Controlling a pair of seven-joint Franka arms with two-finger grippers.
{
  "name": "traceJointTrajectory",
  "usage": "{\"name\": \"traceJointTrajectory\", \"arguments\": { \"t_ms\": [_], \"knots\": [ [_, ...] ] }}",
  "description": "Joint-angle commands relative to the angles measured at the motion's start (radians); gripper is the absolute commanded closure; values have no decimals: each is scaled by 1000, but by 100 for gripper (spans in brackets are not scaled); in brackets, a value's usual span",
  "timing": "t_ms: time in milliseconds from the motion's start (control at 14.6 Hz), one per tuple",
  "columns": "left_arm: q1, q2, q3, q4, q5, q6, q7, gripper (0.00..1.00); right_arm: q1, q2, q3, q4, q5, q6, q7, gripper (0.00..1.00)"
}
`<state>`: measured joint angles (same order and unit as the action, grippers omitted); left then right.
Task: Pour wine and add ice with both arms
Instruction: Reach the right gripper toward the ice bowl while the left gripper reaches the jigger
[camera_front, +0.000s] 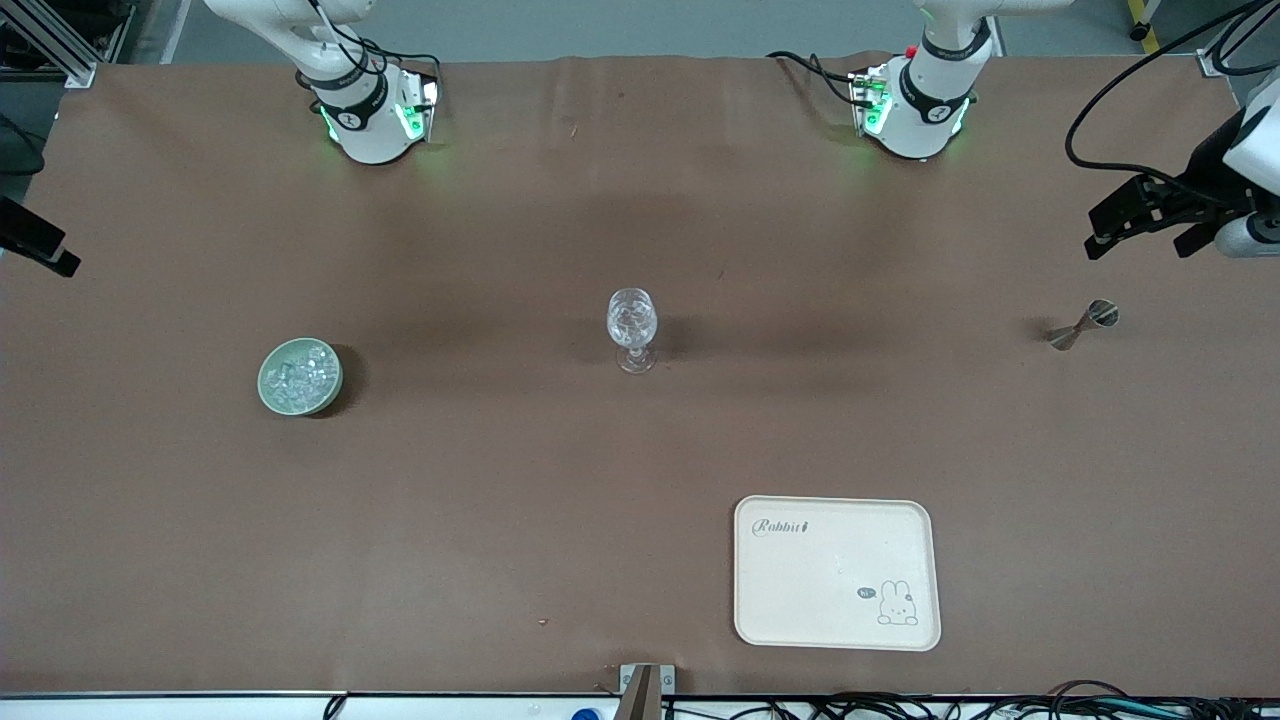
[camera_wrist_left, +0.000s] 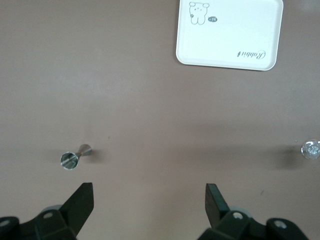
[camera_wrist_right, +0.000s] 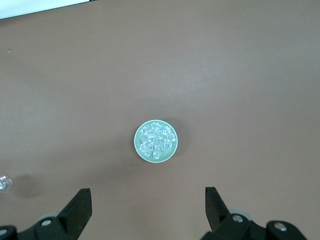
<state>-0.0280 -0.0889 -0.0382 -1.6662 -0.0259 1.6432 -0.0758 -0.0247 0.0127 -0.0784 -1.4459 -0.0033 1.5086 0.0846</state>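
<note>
A clear wine glass (camera_front: 632, 325) stands upright mid-table. A pale green bowl (camera_front: 268, 385) holds a heap of clear ice cubes (camera_front: 300, 372) toward the right arm's end. A small metal jigger (camera_front: 1083, 325) stands upright toward the left arm's end. My left gripper (camera_front: 1140, 240) is open and empty, up in the air by the jigger; its wrist view shows the open gripper (camera_wrist_left: 149, 200), the jigger (camera_wrist_left: 75, 155) and the glass (camera_wrist_left: 311, 149). My right gripper (camera_front: 40, 245) is open and empty (camera_wrist_right: 148, 202), above the table beside the bowl (camera_wrist_right: 137, 142) of ice (camera_wrist_right: 156, 140).
A white rabbit-print tray (camera_front: 837, 572) lies flat, nearer the front camera than the glass, and shows in the left wrist view (camera_wrist_left: 230, 32). The glass shows at the edge of the right wrist view (camera_wrist_right: 4, 183). The brown table cover runs to all edges.
</note>
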Motion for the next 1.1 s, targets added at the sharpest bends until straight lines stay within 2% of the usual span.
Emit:
{"name": "traceJointTrajectory", "arguments": {
  "t_ms": [0, 548, 822, 960, 1028],
  "knots": [
    [-6, 17, -6, 3, 1, 30, -9, 1, -3, 7, -1, 19, 17, -16, -8, 0],
    [39, 55, -9, 3, -5, 27, -9, 0, 3, 6, -1, 0, 17, -30, -9, 0],
    [175, 147, -9, 16, -44, 43, -4, 0, 12, 7, -1, -60, 17, -30, -25, 0],
    [287, 223, -9, 34, -135, 70, 10, 0, 34, 6, 0, -147, 8, 16, -25, 0],
    [333, 265, -9, 48, -175, 81, 11, 0, 35, 7, 0, -228, 8, 78, -25, 0]
  ]
}}
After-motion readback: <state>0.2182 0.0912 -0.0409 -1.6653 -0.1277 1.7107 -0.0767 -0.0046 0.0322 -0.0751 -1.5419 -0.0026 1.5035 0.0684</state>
